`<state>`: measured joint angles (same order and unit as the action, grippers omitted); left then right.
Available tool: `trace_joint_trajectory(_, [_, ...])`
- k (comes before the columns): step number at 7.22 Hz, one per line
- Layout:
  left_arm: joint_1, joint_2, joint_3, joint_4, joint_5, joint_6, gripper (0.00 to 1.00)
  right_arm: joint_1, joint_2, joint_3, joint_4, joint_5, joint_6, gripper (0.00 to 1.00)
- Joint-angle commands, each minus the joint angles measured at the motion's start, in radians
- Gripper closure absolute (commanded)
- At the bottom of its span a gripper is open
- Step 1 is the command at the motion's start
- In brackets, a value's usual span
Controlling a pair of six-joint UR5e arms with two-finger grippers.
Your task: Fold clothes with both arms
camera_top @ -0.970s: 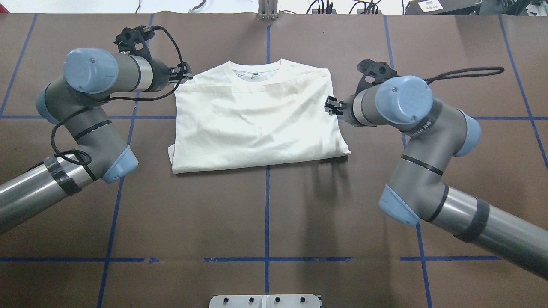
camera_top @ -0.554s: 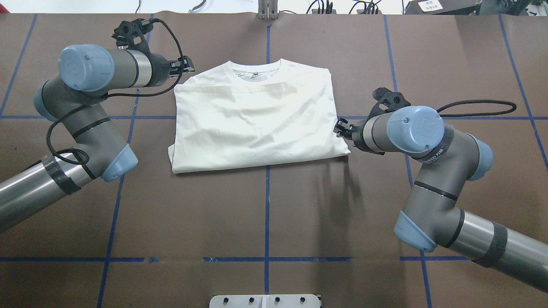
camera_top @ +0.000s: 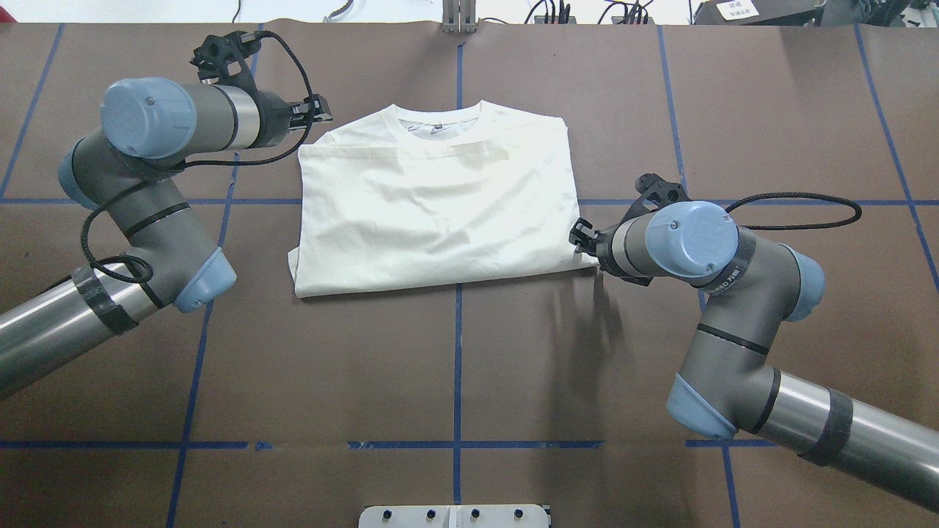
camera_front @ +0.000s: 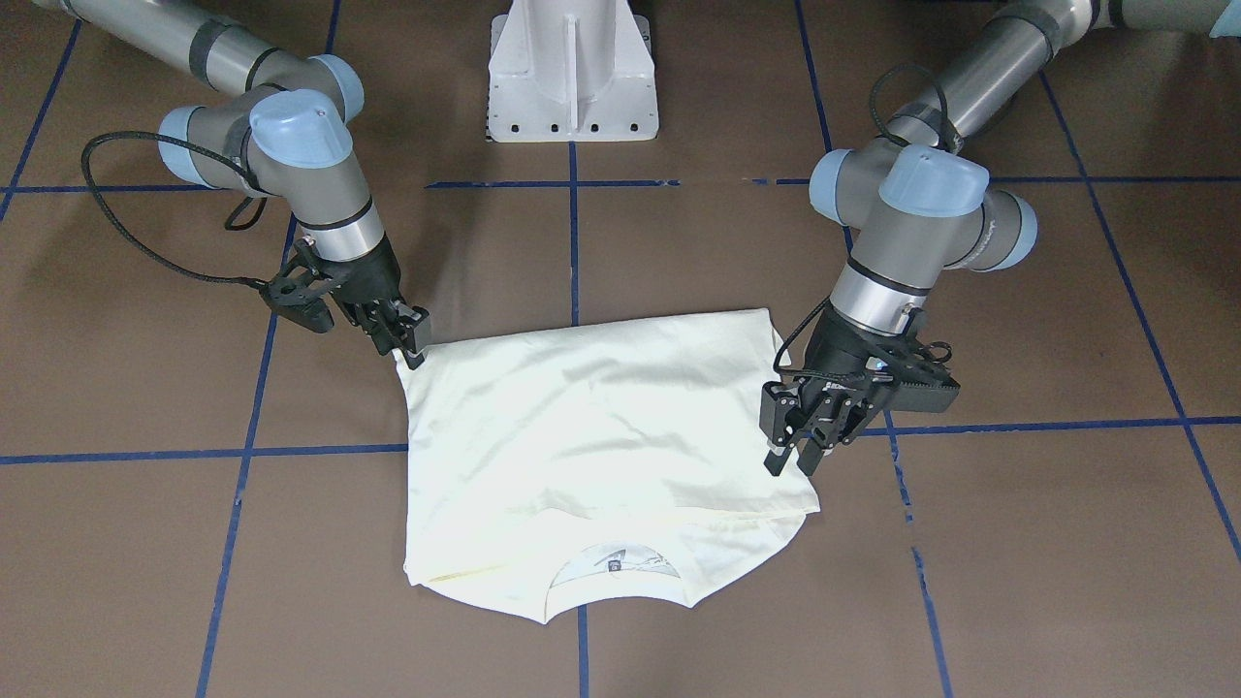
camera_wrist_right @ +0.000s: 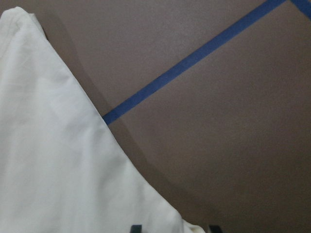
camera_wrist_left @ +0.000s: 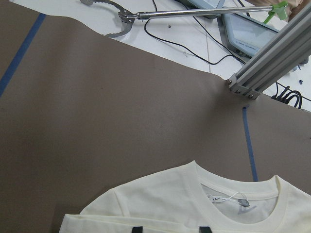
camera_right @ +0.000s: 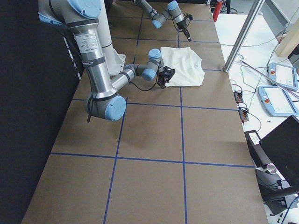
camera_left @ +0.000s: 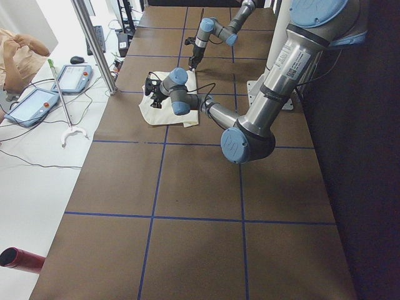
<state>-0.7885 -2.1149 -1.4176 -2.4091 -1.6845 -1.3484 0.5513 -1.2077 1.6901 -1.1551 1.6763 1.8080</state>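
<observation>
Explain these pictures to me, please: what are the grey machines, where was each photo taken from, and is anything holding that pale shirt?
These are two robot arms, a left arm and a right arm, sharing one white base. Each ends in two black fingers that can pinch. The pictures show one moment from several cameras: one above and behind the robot, one facing it, one at each end of the table, and one on each wrist. On the brown table lies a cream T-shirt, partly folded, plain side up, collar away from the robot. The left arm's fingers are over the shirt's shoulder edge; the right arm's fingers are at its near corner. Both pairs look open, so nothing seems held yet.
</observation>
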Motion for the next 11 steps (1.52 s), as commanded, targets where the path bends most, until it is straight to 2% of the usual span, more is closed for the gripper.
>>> trace_joint_trajectory(1, [0.0, 0.001, 0.008, 0.001, 0.002, 0.0, 0.51, -0.005, -0.003, 0.005, 0.0, 0.0, 0.008, 0.92])
trace_joint_trajectory(2, [0.0, 0.0, 0.014, 0.001, 0.002, 0.0, 0.51, -0.005, -0.004, 0.006, 0.0, -0.001, 0.008, 1.0])
trace_joint_trajectory(4, [0.0, 0.0, 0.014, -0.002, 0.0, -0.003, 0.52, -0.004, -0.018, 0.032, 0.002, 0.008, 0.005, 1.0])
trace_joint_trajectory(5, [-0.001, -0.002, 0.012, -0.005, 0.0, -0.011, 0.52, -0.022, -0.074, 0.116, 0.002, 0.04, 0.004, 1.0])
trace_joint_trajectory(7, [-0.003, -0.002, -0.018, -0.004, -0.015, -0.006, 0.53, -0.092, -0.232, 0.408, -0.012, 0.176, 0.008, 1.0])
trace_joint_trajectory(8, [-0.003, 0.001, -0.047, -0.005, -0.073, -0.003, 0.58, -0.169, -0.298, 0.497, -0.012, 0.201, 0.057, 1.0])
trace_joint_trajectory(9, [-0.003, 0.0, -0.078, -0.01, -0.178, -0.005, 0.58, -0.263, -0.314, 0.541, -0.012, 0.204, 0.118, 1.0])
trace_joint_trajectory(10, [-0.006, 0.001, -0.151, -0.008, -0.258, -0.009, 0.54, -0.365, -0.329, 0.551, -0.012, 0.206, 0.17, 1.0])
trace_joint_trajectory(11, [-0.012, 0.003, -0.182, -0.008, -0.302, -0.018, 0.53, -0.463, -0.375, 0.583, -0.014, 0.206, 0.178, 1.0])
